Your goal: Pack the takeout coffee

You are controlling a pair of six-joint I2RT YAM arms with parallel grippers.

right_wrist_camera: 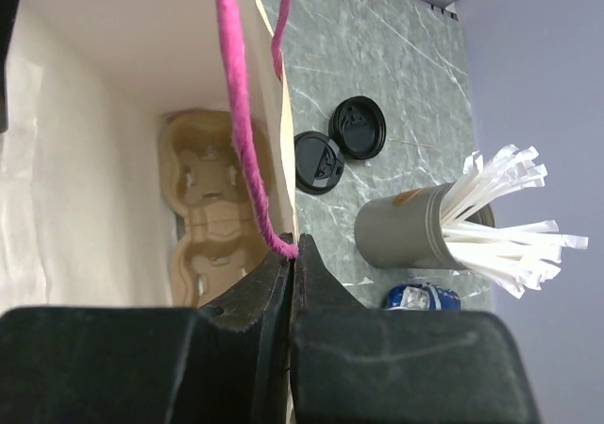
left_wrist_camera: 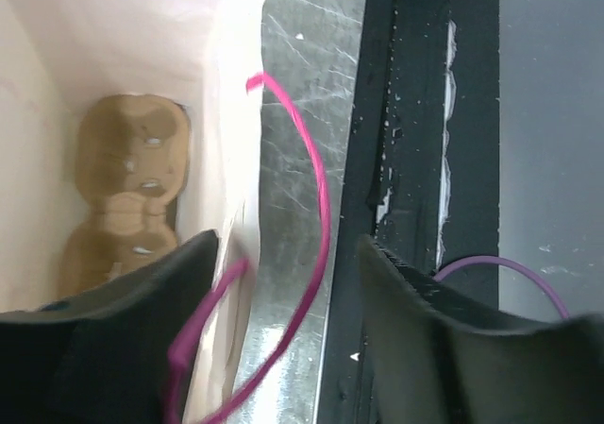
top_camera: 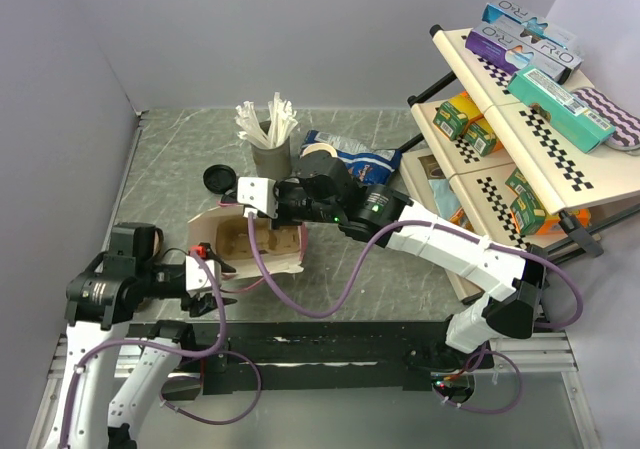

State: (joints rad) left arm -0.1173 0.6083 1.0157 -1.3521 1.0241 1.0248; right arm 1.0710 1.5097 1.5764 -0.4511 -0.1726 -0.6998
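Observation:
A white paper bag (top_camera: pixel 225 231) with pink cord handles stands open, left of middle, with a brown pulp cup carrier (right_wrist_camera: pixel 212 207) on its floor. My right gripper (right_wrist_camera: pixel 295 254) is shut on the bag's far rim where a pink handle (right_wrist_camera: pixel 241 112) joins it; it also shows in the top view (top_camera: pixel 252 209). My left gripper (left_wrist_camera: pixel 288 254) is open and straddles the bag's near wall and a handle loop (left_wrist_camera: pixel 316 207), one finger inside and one outside. Two round black lids (right_wrist_camera: pixel 318 162) (right_wrist_camera: pixel 359 127) lie beyond the bag. Neither one sits on a coffee cup.
A grey holder of white straws (top_camera: pixel 270 154) stands behind the bag, with a blue snack bag (top_camera: pixel 350 154) to its right. A tilted display rack (top_camera: pixel 520 119) of boxes fills the right side. A black rail (top_camera: pixel 330 339) runs along the near table edge.

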